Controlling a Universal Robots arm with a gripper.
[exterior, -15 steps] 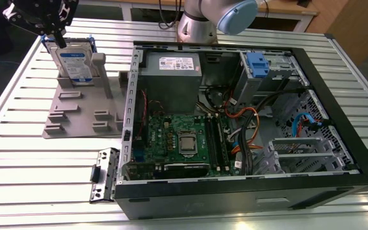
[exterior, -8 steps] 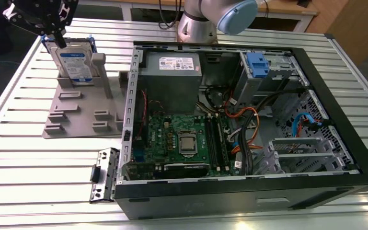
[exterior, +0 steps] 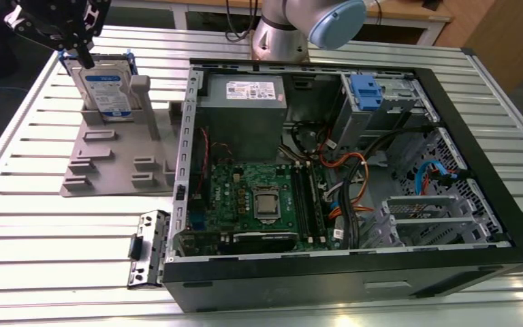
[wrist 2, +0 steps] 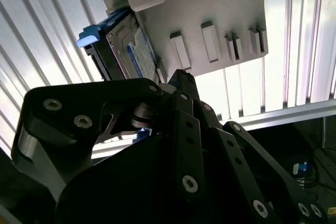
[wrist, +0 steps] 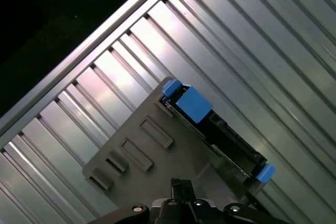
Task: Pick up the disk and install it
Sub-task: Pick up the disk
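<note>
Exterior view first: the hand (exterior: 73, 41) sits up in the far corner on the exterior view's left, partly cut off by the picture's edge, so whether it is released or clenched I cannot tell. Its lower end hangs right at the top edge of the disk (exterior: 103, 88), and contact there is too close to call. The disk stands upright, label facing out, slotted into a grey holder (exterior: 116, 157) on the slatted tabletop (exterior: 52, 272), well apart from the open computer case (exterior: 479, 170) on the exterior view's right. Inside that case sit a grey box with a white sticker (exterior: 243, 109) and a small blue tab (exterior: 363, 88). Over to the second wrist view: the hand's black linkage (wrist 2: 176, 93) blocks much of the scene, and its grip is no easier to read. Beyond it the disk (wrist 2: 131, 51) shows its label and one blue corner, tucked against the holder (wrist 2: 210, 3), with the tabletop (wrist 2: 299, 40) bright around it. Now the first wrist view: here the disk (wrist: 220, 132) is seen edge-on, a dark strip between blue ends, standing at the holder's (wrist: 136, 156) rim, label hidden. The hand (wrist: 178, 203) just pokes in, and the tabletop (wrist: 252, 35) spreads beyond.
</note>
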